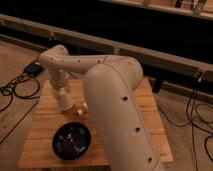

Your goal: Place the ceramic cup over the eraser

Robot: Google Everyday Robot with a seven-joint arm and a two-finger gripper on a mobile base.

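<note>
My gripper [65, 104] hangs from the pale arm over the left part of the wooden table [45, 131], its tip well above the tabletop. A small pale object [80, 109] sits on the table just right of the tip; it may be the ceramic cup, but I cannot tell for sure. The eraser is not visible; the arm or gripper may hide it.
A black bowl [71, 141] sits at the table's front, below the gripper. The arm's thick link [120, 110] covers the table's middle and right. Cables [14, 90] and a small box [34, 68] lie on the floor at left, more cables [200, 117] at right.
</note>
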